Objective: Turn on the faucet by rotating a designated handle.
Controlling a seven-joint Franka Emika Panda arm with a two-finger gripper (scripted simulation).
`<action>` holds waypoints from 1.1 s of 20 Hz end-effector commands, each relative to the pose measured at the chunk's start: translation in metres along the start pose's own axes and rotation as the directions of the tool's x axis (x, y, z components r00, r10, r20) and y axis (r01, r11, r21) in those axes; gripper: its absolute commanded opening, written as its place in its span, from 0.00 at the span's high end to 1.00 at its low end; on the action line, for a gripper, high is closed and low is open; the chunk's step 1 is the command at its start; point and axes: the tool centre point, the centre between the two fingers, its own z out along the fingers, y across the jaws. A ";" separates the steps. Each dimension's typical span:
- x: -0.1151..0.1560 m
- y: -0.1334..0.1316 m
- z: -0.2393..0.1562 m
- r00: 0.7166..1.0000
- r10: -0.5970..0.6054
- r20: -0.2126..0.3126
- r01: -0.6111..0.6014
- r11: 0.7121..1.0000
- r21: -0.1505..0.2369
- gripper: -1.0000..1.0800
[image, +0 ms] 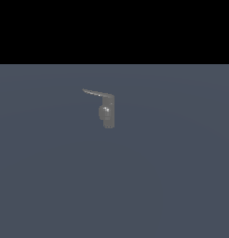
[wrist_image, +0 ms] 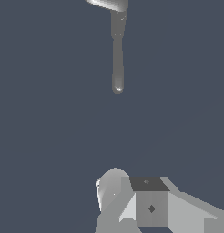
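The faucet (image: 108, 114) is a small dull-grey upright cylinder with a rounded side bulge, standing on a flat grey-blue floor. Its handle (image: 95, 92), a thin flat lever, sticks out from the cylinder's top toward the exterior view's left. No arm or gripper shows in the exterior view. In the wrist view the handle (wrist_image: 117, 59) is a narrow shiny bar running away from the faucet (wrist_image: 109, 3), which is cut by the picture's edge. My gripper (wrist_image: 132, 193) shows as pale grey blocky parts, well apart from the handle's tip. Nothing is seen between its fingers, and their gap is not readable.
The grey-blue floor (image: 172, 186) stretches flat all around the faucet. A black band fills the upper part of the exterior view. No other objects show.
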 end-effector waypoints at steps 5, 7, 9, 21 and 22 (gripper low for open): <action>0.000 0.003 -0.001 1.000 0.004 -0.002 -0.004 1.000 -0.008 1.00; -0.001 0.006 -0.002 1.000 0.008 -0.004 -0.008 1.000 -0.019 1.00; -0.002 0.009 -0.003 1.000 0.012 -0.006 -0.012 1.000 -0.028 1.00; 0.010 0.010 -0.005 0.999 0.049 -0.010 -0.050 0.998 -0.024 1.00; 0.013 0.009 -0.005 0.998 0.059 -0.010 -0.059 0.998 -0.022 1.00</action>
